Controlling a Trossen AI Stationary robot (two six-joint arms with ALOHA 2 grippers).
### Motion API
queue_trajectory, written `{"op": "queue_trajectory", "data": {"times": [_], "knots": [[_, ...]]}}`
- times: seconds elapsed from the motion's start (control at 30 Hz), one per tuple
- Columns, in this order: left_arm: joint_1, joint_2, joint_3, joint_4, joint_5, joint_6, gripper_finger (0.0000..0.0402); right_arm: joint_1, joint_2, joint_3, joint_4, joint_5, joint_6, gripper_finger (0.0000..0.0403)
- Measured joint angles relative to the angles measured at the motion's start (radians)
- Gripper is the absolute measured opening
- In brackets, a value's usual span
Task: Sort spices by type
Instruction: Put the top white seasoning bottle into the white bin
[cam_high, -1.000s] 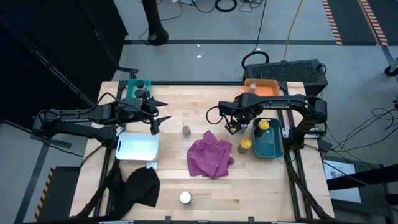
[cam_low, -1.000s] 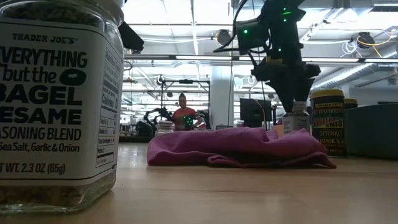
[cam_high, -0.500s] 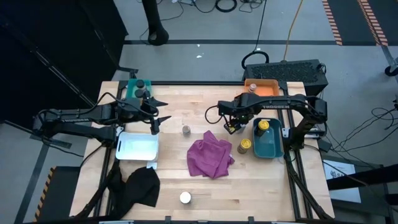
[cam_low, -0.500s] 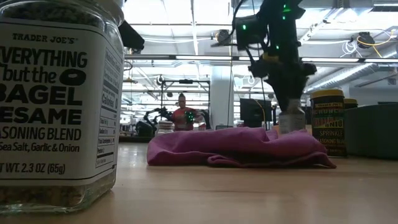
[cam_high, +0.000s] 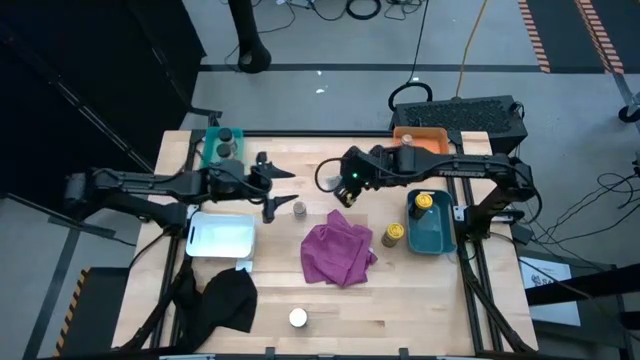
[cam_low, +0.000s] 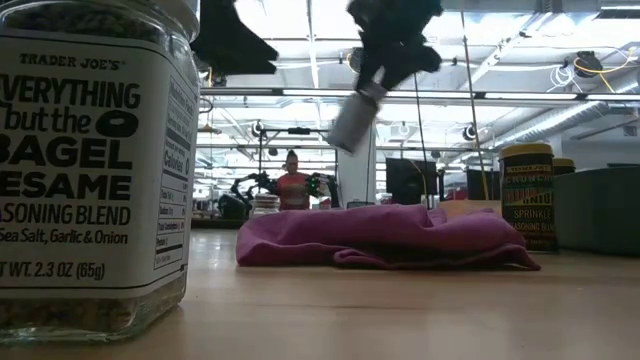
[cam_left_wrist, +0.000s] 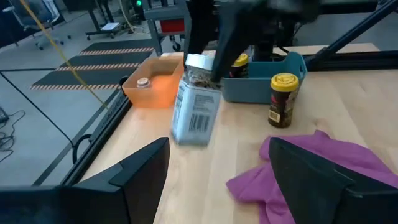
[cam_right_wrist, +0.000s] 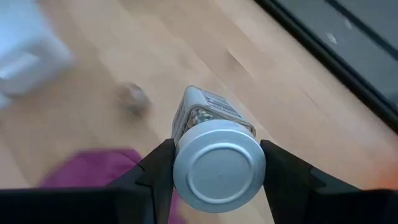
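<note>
right gripper carries a silver-lidded spice jar in the air above the magenta cloth

nearest the low camera, the bagel seasoning jar stands alone at the front edge of the table, unsorted. past it the cloth lies mid-table with a yellow-lidded jar just beside the teal bin, which already holds a yellow-lidded one, so that bin is likely for that type. above the cloth the right gripper's fingers pinch the silver-lidded jar by its lid, tilted and clear of the table, probably headed for a tray on the left side. a small brown-lidded jar waits near the left gripper, which hovers with fingers spread, holding nothing. farthest back sit the green tray with two dark-lidded jars and the orange tray with one.
</note>
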Motion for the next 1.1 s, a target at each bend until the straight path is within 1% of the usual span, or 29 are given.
{"op": "queue_trajectory", "data": {"times": [0.17, 0.3, 0.37, 0.5, 0.6, 0.67, 0.77, 0.9, 1.1], "knots": [[-0.001, 0.102, 0.0, 0.114, 0.0, 0.05, 0.0281, 0.031, 0.0, 0.0, 0.165, 0.001, -0.054, 0.0173], [-0.006, 0.171, 0.0, 0.171, -0.018, 0.084, 0.0281, 0.03, 0.0, 0.001, 0.224, 0.003, -0.081, 0.0173], [-0.005, 0.196, 0.0, 0.205, -0.056, 0.099, 0.0281, 0.03, 0.0, 0.001, 0.23, 0.002, -0.088, 0.0173], [-0.004, 0.232, 0.0, 0.264, -0.189, 0.131, 0.0281, 0.03, 0.0, 0.001, 0.229, 0.001, -0.095, 0.0173], [-0.004, 0.251, 0.0, 0.284, -0.227, 0.16, 0.0281, 0.03, 0.0, 0.001, 0.229, 0.002, -0.096, 0.0173], [-0.005, 0.262, 0.0, 0.29, -0.225, 0.18, 0.0281, 0.029, 0.0, 0.001, 0.229, 0.0, -0.103, 0.0173], [-0.004, 0.284, 0.0, 0.293, -0.184, 0.187, 0.0281, 0.029, 0.0, 0.001, 0.236, -0.001, -0.106, 0.0173], [-0.004, 0.316, 0.0, 0.294, -0.177, 0.188, 0.0281, 0.03, 0.001, 0.002, 0.253, -0.005, -0.107, 0.0173], [-0.004, 0.345, 0.0, 0.356, -0.161, 0.182, 0.0281, 0.03, 0.001, 0.002, 0.254, -0.005, -0.106, 0.0173]]}}
